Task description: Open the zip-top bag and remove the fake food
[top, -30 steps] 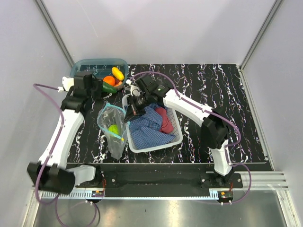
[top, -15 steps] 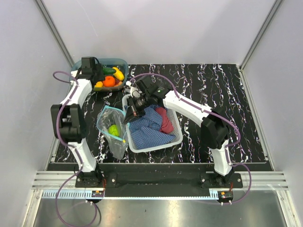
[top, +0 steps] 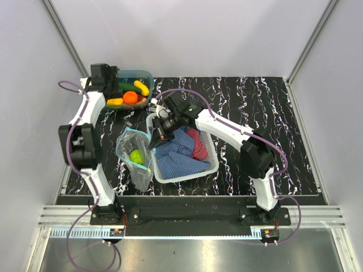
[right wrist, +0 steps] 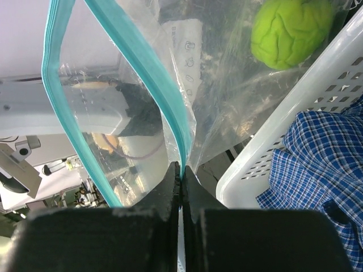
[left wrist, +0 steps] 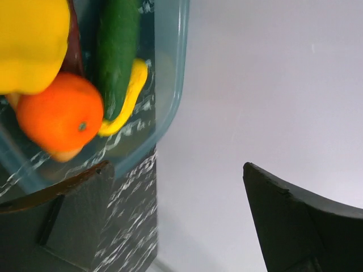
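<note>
Bag (top: pixel 139 175), one, sits near the desk's left edge holding one lime-green piece (top: pixel 136 155); the right end effector (right wrist: pixel 180 170) is clenched on its zip strip. Left end effector (left wrist: pixel 177 167), released, hovers by the far-left corner bin (top: pixel 146 74) with at least five pieces (top: pixel 131 97).

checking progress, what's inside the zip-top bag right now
One lime-green fake food piece shows through the clear zip-top bag. Its crinkled lower end is folded and glary, so anything small tucked there cannot be seen.
</note>
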{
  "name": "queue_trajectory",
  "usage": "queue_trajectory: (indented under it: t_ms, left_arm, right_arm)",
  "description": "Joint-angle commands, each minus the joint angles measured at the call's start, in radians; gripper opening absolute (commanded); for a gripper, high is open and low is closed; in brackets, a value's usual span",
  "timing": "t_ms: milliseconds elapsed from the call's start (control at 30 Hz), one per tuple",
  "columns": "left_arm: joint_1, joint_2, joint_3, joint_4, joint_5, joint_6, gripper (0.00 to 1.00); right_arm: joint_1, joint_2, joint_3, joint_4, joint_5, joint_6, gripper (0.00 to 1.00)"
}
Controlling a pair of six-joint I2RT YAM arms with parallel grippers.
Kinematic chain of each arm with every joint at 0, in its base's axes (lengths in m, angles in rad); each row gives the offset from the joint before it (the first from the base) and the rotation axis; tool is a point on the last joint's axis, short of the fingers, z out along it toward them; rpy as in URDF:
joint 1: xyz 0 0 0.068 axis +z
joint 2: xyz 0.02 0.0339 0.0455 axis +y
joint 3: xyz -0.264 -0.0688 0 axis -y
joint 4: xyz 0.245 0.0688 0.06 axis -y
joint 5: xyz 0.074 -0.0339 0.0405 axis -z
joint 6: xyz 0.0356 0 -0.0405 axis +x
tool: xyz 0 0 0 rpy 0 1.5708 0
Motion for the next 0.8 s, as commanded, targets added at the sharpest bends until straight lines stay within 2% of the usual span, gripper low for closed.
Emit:
queue_trajectory:
  t_ms: [0,33,100,233,333,367,467,700,767]
  left_arm:
    - [-0.015,-0.278,-0.208,0.116,0.092,0.135,0.95]
    - [-0.046,-0.383,-0.275,0.156,0.092,0.152,0.93]
    - [-0.067,-0.477,-0.413,0.234,0.118,0.215,0.91]
    - [-0.138,-0.724,-0.546,0.225,0.168,0.374,0.86]
    - [-0.202,-0.868,-0.583,0.123,0.162,0.538,0.79]
    - [-0.225,-0.896,-0.577,0.013,0.152,0.622,0.75]
    - [-0.316,-0.984,-0.577,-0.168,0.124,0.713,0.66]
    - [-0.529,-1.085,-0.595,-0.431,-0.023,0.856,0.29]
    - [-0.566,-1.065,-0.585,-0.497,-0.042,0.879,0.23]
  right_arm:
    - [-0.008,-0.047,0.005,0.019,-0.018,-0.028,0.0]
    - [-0.008,-0.047,0.002,0.015,-0.019,-0.033,0.0]
    - [-0.011,-0.05,-0.004,0.012,-0.016,-0.036,0.0]
    - [-0.014,-0.032,0.015,-0.005,-0.018,-0.044,0.0]
    - [-0.013,-0.028,0.032,-0.018,-0.013,-0.045,0.0]
    - [-0.013,-0.03,0.035,-0.021,-0.01,-0.048,0.0]
    - [-0.013,-0.032,0.043,-0.033,-0.001,-0.059,0.0]
    - [-0.011,-0.03,0.066,-0.036,0.002,-0.041,0.0]
    - [-0.013,-0.033,0.071,-0.038,0.004,-0.036,0.0]
